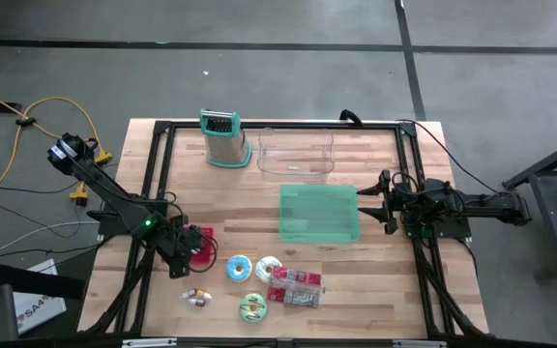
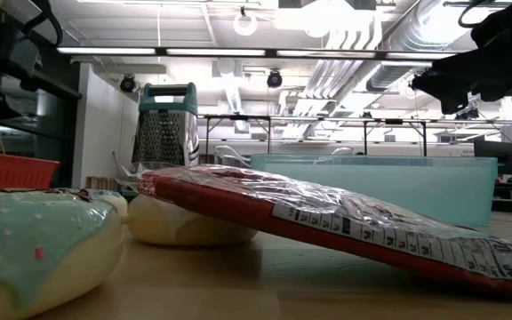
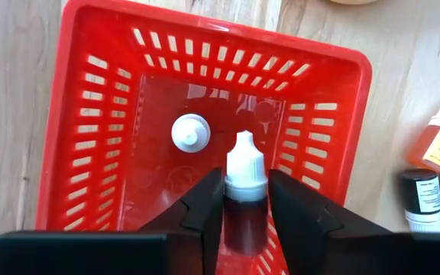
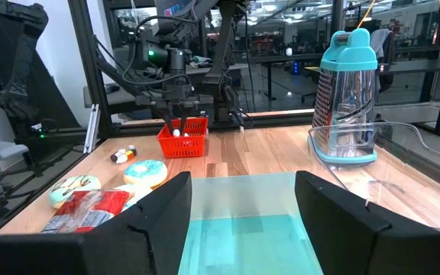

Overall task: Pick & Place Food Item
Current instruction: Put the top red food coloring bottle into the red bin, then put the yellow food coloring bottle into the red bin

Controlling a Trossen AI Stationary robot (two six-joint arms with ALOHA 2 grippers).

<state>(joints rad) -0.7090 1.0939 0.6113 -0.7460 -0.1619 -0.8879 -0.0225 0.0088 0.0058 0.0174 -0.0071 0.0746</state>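
A red slotted basket (image 3: 205,130) stands near the table's left front (image 1: 201,247). My left gripper (image 3: 247,214) hangs over it, pointing steeply down, shut on a small dark-red dropper bottle with a white cap (image 3: 246,164). A second white-capped bottle (image 3: 190,132) stands inside the basket. My right gripper (image 4: 243,221) waits open and level at the table's right side (image 1: 385,201), with nothing between its fingers. My left gripper pinches the bottle's body just below the white cap (image 3: 246,195) between its two fingers, one on each side. The fingers come from above, slanting down into the basket. The bottle stands upright, cap up, inside the basket; whether its base rests on the basket floor is hidden.
Three more small bottles lie beside the basket. Toy donuts (image 1: 240,268) and a red snack packet (image 1: 296,287) sit at the front. A teal bin (image 1: 319,213), a clear container (image 1: 296,155) and a grater (image 1: 224,138) stand farther back.
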